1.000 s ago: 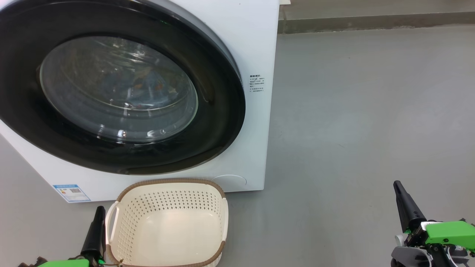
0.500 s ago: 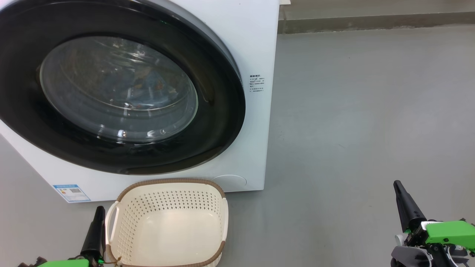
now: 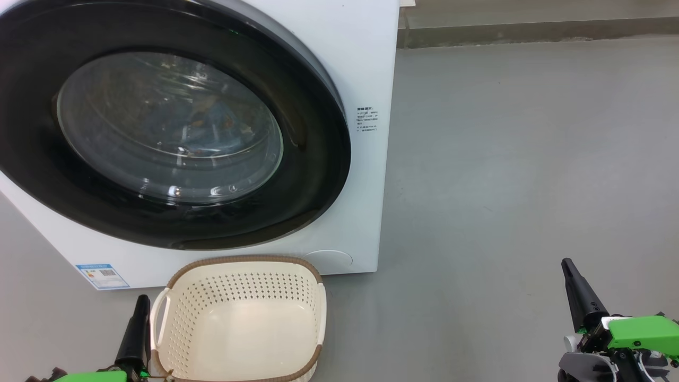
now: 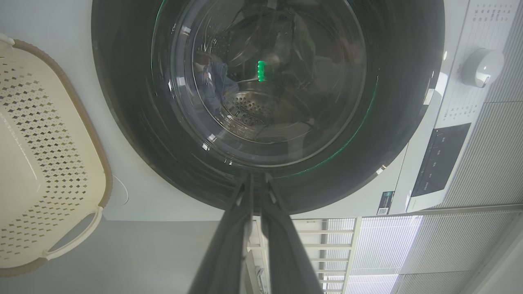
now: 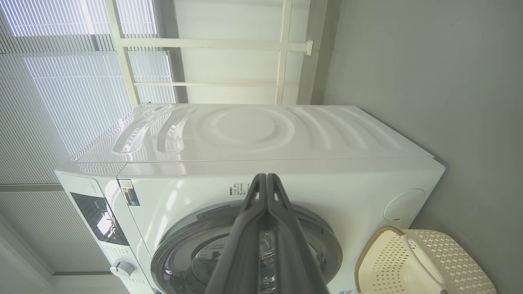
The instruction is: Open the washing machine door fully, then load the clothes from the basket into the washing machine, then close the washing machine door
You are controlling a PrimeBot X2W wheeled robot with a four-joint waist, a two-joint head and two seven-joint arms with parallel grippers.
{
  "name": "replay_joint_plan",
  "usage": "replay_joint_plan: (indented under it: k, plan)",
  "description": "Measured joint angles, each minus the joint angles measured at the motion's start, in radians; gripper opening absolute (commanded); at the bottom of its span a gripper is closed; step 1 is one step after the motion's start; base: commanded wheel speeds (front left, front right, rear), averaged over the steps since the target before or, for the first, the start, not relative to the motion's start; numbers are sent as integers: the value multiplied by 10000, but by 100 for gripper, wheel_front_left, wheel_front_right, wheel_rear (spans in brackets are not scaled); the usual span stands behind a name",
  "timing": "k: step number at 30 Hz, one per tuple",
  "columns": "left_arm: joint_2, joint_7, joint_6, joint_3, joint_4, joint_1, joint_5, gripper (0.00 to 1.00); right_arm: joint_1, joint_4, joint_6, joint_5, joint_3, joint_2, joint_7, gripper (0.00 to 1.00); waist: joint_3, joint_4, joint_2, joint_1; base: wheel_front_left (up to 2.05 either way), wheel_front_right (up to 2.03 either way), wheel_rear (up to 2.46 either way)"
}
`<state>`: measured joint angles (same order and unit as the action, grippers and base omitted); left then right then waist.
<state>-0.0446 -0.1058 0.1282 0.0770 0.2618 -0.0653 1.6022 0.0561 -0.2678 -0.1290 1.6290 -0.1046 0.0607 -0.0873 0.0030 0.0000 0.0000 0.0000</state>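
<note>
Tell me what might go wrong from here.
1. The washing machine door looks shut, but its latch is hidden, so it may not have caught.
2. The left gripper, fingers together, sits right beside the empty basket; swinging that arm could knock the basket aside.

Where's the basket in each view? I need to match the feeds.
Head: basket at the bottom, left of centre.
Left wrist: basket at the left edge.
Right wrist: basket in the bottom right corner.
Shared landmark: the round black door, next to the basket in all three.
</note>
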Motion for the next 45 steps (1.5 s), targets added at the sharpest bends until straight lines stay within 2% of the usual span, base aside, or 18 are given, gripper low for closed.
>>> replay_joint_plan:
  k: [45]
  plan:
    - [4,-2,0,23,0,-1,0,0,84,-8,0,-77,-125,-63,-96,0,0,0,0,0,0,0,0]
